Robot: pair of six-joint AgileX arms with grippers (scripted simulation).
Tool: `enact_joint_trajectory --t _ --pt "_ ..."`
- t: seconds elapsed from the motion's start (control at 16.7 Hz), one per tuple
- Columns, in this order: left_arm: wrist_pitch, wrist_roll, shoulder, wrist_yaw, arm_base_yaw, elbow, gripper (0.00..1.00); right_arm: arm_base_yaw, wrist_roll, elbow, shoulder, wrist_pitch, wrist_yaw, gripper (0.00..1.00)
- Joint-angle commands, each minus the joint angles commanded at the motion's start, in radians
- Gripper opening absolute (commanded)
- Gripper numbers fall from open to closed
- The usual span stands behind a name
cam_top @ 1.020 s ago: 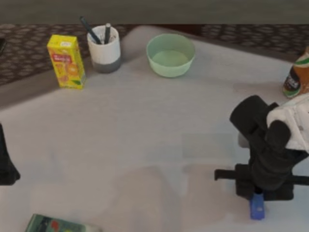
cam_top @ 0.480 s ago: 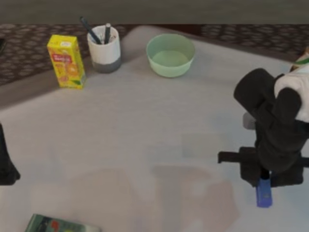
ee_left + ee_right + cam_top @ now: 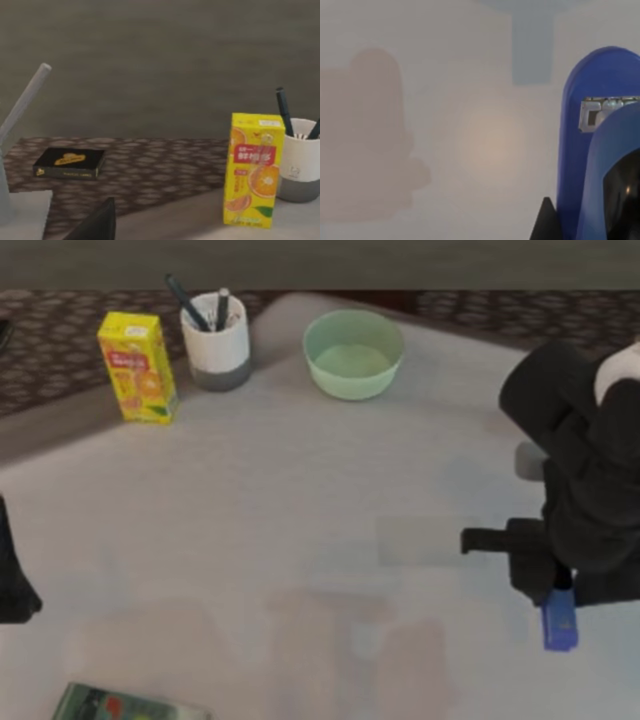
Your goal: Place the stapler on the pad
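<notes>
Top view: the right end effector [image 3: 556,592] sits at the counter's [image 3: 300,490] right edge, closed on the stapler [image 3: 560,621]. Only the stapler's blue near end shows below the arm, and it appears carried clear of the surface for transfer. The pad [image 3: 425,540], a pale rectangle, lies to the left of the stapler, well apart and bare. The left arm [image 3: 14,580] is parked at the left edge.

Left wrist view: a juice carton [image 3: 252,176] and pen cup [image 3: 299,160] stand far off. Whether the left end effector is open or closed cannot be told.

Right wrist view: the stapler [image 3: 592,150] fills the frame's side, clamped so its nose projects beyond the fingers for lowering flat.
</notes>
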State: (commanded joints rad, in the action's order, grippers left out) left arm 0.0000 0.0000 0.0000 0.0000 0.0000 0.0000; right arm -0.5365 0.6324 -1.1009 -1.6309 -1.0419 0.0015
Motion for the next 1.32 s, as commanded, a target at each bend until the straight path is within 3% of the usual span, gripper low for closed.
enact_joint_trajectory --t 0.24,0.42,1.02,1.32 --pt "0.0 0.0 0.0 0.0 0.0 0.0 1.0 -0.005 0.066 -0.051 -0.038 -0.02 0.0 0.0" --pt "0.0 0.0 0.0 0.0 0.0 0.0 1.0 -0.011 0.227 -0.156 -0.114 -0.059 0.001 0.0" --pt "0.0 0.0 0.0 0.0 0.0 0.0 1.0 -0.017 1.185 -0.612 -0.441 -0.229 0.002 0.0" --pt "0.0 0.0 0.0 0.0 0.0 0.0 1.0 -0.012 1.468 -0.769 -0.52 -0.261 0.003 0.0"
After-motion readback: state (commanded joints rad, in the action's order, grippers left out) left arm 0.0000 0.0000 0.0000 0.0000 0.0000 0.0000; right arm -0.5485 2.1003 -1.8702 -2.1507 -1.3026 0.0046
